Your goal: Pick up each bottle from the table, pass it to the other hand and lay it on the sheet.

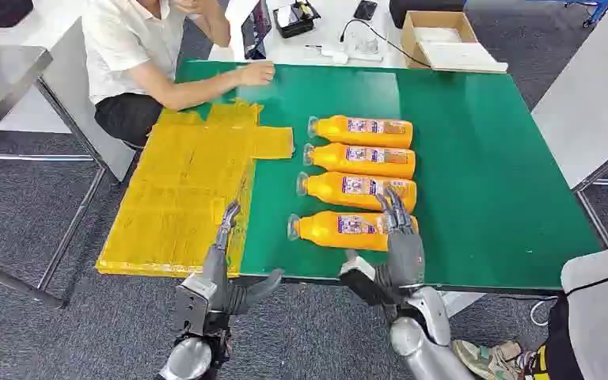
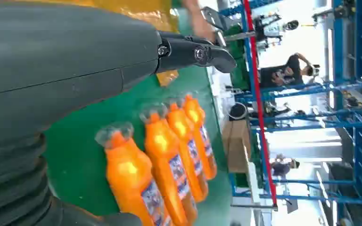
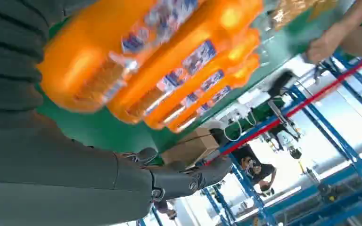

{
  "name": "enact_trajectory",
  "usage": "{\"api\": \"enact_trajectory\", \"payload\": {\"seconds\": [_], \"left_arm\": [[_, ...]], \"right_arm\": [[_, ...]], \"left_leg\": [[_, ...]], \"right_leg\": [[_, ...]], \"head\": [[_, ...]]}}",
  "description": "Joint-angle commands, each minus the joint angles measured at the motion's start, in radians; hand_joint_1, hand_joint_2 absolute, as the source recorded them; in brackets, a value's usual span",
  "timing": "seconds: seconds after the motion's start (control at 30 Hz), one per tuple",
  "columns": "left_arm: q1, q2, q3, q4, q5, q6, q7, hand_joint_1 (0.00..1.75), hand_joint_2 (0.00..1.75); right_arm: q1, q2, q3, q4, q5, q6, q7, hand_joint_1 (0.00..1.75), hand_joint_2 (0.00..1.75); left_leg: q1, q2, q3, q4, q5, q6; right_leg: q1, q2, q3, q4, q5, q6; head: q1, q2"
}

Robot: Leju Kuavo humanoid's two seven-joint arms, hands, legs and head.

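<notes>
Four orange plastic bottles lie in row on green surface, long axes crosswise, clear caps toward crinkled yellow sheet. Right hand reaches over base of nearest bottle, fingers extended, gripping nothing. Left hand poised at sheet's near edge, fingers spread, empty. Seated person's hand rests on surface.

Four orange bottles lying side by side, yellow sheet beside

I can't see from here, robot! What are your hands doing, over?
Left hand open, over the yellow sheet's edge. Right hand open, fingers over the nearest bottle, no grip yet. Four bottles on the table. Person's hand rests at the far edge.
</notes>
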Motion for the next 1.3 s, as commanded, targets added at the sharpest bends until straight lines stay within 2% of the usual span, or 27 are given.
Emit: {"api": "enact_trajectory", "payload": {"seconds": [0.03, 0.17, 0.3, 0.33, 0.43, 0.53, 0.57, 0.73, 0.87, 0.9, 0.93, 1.0, 1.13, 1.3], "left_arm": [[-0.066, -0.002, -0.036, 0.084, 0.008, -0.02, 0.013, 0.0, 1.75], [-0.059, 0.002, -0.033, 0.073, 0.008, -0.026, 0.021, 0.0, 1.75], [-0.054, 0.0, -0.036, 0.08, 0.008, -0.042, 0.03, 0.0, 1.75], [-0.054, -0.002, -0.037, 0.081, 0.011, -0.046, 0.03, 0.0, 1.75], [-0.055, -0.001, -0.036, 0.081, 0.011, -0.046, 0.03, 0.0, 1.75], [-0.057, 0.0, -0.037, 0.079, 0.01, -0.048, 0.031, 0.0, 1.75], [-0.057, 0.0, -0.037, 0.079, 0.01, -0.048, 0.031, 0.0, 1.75], [-0.057, 0.0, -0.037, 0.079, 0.01, -0.048, 0.031, 0.0, 1.75], [-0.057, 0.0, -0.037, 0.079, 0.01, -0.048, 0.031, 0.0, 1.75], [-0.057, 0.0, -0.037, 0.079, 0.01, -0.048, 0.031, 0.0, 1.75], [-0.057, 0.0, -0.037, 0.079, 0.01, -0.048, 0.031, 0.0, 1.75], [-0.057, 0.0, -0.037, 0.079, 0.01, -0.048, 0.031, 0.0, 1.75], [-0.061, 0.001, -0.042, 0.082, 0.011, -0.063, 0.04, 0.0, 1.75], [-0.059, 0.004, -0.048, 0.073, 0.011, -0.073, 0.04, 0.0, 1.75]], "right_arm": [[-0.261, 0.015, 0.092, 0.302, 0.085, 0.079, 0.105, 0.0, 1.75], [-0.258, 0.015, 0.116, 0.332, 0.111, 0.073, 0.137, 0.0, 1.75], [-0.257, 0.022, 0.122, 0.376, 0.08, 0.139, 0.134, 0.0, 1.75], [-0.26, 0.025, 0.126, 0.382, 0.079, 0.145, 0.133, 0.0, 1.75], [-0.261, 0.028, 0.126, 0.382, 0.079, 0.145, 0.134, 0.0, 1.75], [-0.267, 0.027, 0.132, 0.389, 0.083, 0.157, 0.141, 0.0, 1.75], [-0.267, 0.027, 0.132, 0.389, 0.083, 0.157, 0.141, 0.0, 1.75], [-0.267, 0.027, 0.132, 0.389, 0.083, 0.157, 0.141, 0.0, 1.75], [-0.267, 0.027, 0.132, 0.389, 0.083, 0.157, 0.141, 0.0, 1.75], [-0.267, 0.027, 0.132, 0.389, 0.083, 0.157, 0.141, 0.0, 1.75], [-0.267, 0.027, 0.132, 0.389, 0.083, 0.157, 0.141, 0.0, 1.75], [-0.267, 0.027, 0.132, 0.389, 0.083, 0.157, 0.141, 0.0, 1.75], [-0.288, 0.037, 0.149, 0.406, 0.058, 0.249, 0.154, 0.0, 1.75], [-0.274, 0.036, 0.157, 0.362, 0.0, 0.288, 0.141, 0.0, 1.75]], "left_leg": [[0.0, 0.004, 0.002, 0.0, -0.001, -0.001], [0.001, 0.003, 0.004, -0.001, -0.001, -0.002], [0.001, 0.001, 0.002, -0.001, 0.0, -0.001], [0.001, 0.002, 0.007, -0.001, -0.002, -0.002], [0.001, 0.001, 0.001, -0.001, 0.0, -0.001], [0.001, 0.001, 0.001, -0.001, -0.001, -0.001], [0.001, 0.002, 0.005, 0.0, -0.002, -0.003], [0.0, 0.0, 0.001, -0.001, 0.0, -0.001], [0.0, 0.0, 0.001, 0.0, 0.0, -0.001], [0.001, 0.002, 0.006, 0.0, -0.003, -0.002], [0.001, 0.0, 0.002, 0.0, -0.001, -0.001], [0.001, 0.001, 0.003, 0.0, -0.001, -0.002], [0.001, 0.001, 0.003, 0.0, -0.002, -0.002], [0.001, 0.001, 0.002, 0.0, -0.001, -0.002]], "right_leg": [[0.0, 0.003, 0.001, 0.0, 0.0, -0.001], [0.001, 0.003, 0.003, 0.0, -0.001, -0.002], [0.0, 0.001, 0.002, -0.001, 0.0, -0.001], [0.001, 0.002, 0.007, -0.002, -0.002, -0.003], [0.0, 0.001, 0.001, 0.0, 0.0, -0.001], [0.0, 0.001, 0.001, 0.0, -0.001, -0.002], [0.001, 0.002, 0.005, 0.0, -0.002, -0.004], [0.0, 0.001, 0.001, 0.0, -0.001, -0.001], [0.0, 0.0, 0.001, 0.0, -0.001, -0.001], [0.001, 0.002, 0.005, 0.0, -0.002, -0.003], [0.001, 0.001, 0.002, 0.0, -0.001, -0.002], [0.001, 0.001, 0.003, 0.0, -0.001, -0.002], [0.001, 0.001, 0.003, 0.001, -0.002, -0.003], [0.001, 0.001, 0.002, 0.001, -0.001, -0.002]], "head": [[0.0, 0.0], [0.0, 0.0], [0.0, 0.0], [0.0, 0.0], [0.0, 0.0], [0.0, 0.0], [0.0, 0.0], [0.0, 0.0], [0.0, 0.0], [0.0, 0.0], [0.0, 0.0], [0.0, 0.0], [0.0, 0.0], [0.0, 0.0]]}}
